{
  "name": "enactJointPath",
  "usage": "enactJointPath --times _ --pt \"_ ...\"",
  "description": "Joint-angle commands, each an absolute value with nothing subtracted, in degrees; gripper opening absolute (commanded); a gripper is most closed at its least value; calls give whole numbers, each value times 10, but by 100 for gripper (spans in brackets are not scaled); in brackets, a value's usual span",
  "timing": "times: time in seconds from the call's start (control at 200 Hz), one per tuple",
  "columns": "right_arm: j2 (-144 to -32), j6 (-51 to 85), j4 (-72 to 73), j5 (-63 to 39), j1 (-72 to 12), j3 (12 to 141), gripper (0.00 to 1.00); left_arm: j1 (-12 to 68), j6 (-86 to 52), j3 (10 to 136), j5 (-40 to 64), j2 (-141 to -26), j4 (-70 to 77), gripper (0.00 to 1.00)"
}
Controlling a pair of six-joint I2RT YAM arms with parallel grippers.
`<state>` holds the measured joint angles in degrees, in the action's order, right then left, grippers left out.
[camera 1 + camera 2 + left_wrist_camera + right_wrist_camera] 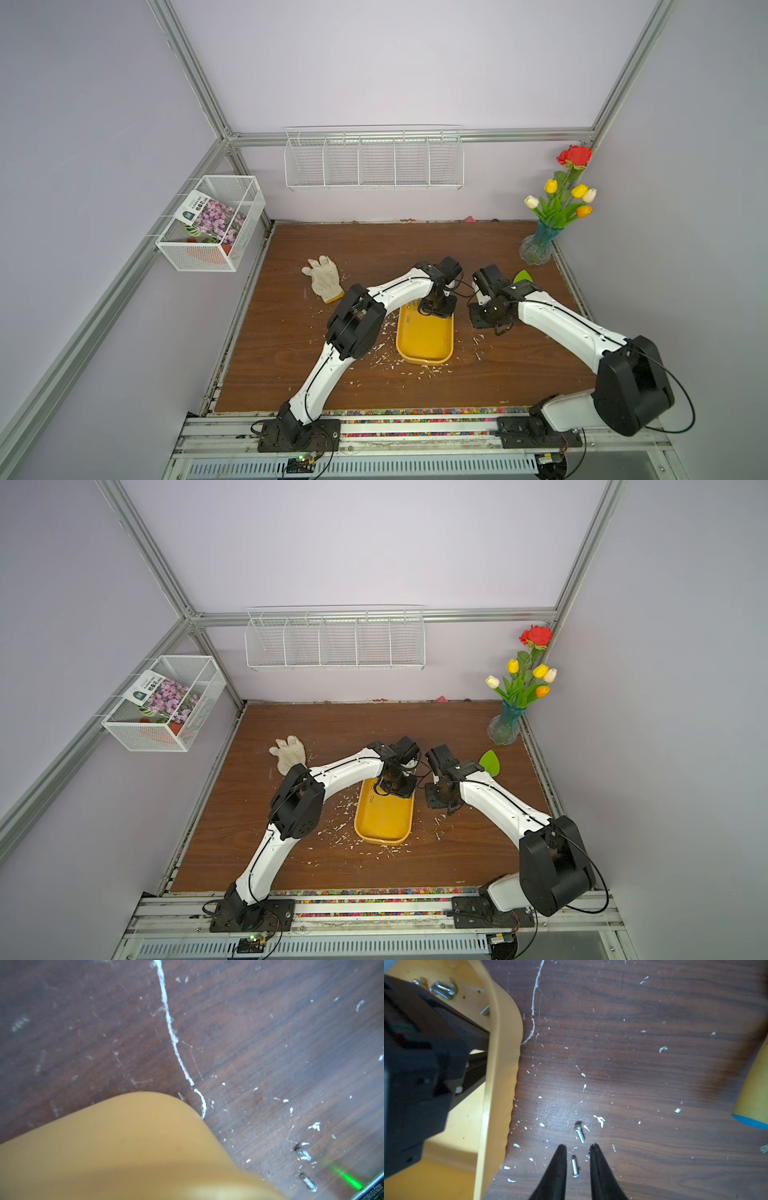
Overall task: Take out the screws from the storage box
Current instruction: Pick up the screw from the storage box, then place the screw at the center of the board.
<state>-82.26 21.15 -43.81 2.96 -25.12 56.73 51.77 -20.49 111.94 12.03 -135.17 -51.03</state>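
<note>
Two white-and-black arms [324, 374] reach in from the near rail [415, 428], elbows raised, toward the one yellow-orange storage box [424, 338] at the middle of the wooden desk [270, 353], with white flecks [384, 355] strewn round the box's near end. The left gripper [435, 308] points straight down into the box's far end. Its fingers are hidden behind its own body, so whether they are clenched cannot be told. Just right of the box, the right gripper [577, 1146] hangs low over the desk, its two fingers [556, 1167] released and apart, with one screw [574, 1166] lying untouched between them and a second screw [579, 1134] just beyond. More screws [443, 989], at least three, lie inside the box's far end, partly covered by the left gripper and hard to count. Beyond the box are one glove [323, 277] to its left, one green leaf [523, 275] and one vase [537, 247] of six flowers [575, 156] to its right, and two wire baskets [374, 166] on the walls.
</note>
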Motion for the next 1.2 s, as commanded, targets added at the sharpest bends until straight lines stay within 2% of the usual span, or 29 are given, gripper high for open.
enactJointPath --times 0.0,0.395,0.665,0.88,1.195 --pt "-810 205 -449 28 -249 582 25 516 -200 1099 111 -1367 -528 3" --pt "-803 185 -431 -21 -285 635 23 457 -228 1000 130 -1204 -516 2" --pt "-891 203 -395 -38 -352 682 22 398 -231 940 132 -1080 -539 2" --pt "-997 228 -391 -59 -403 750 25 330 -232 822 124 -983 -507 2" --pt "-1086 250 -355 -73 -417 782 26 289 -228 672 132 -935 -428 2"
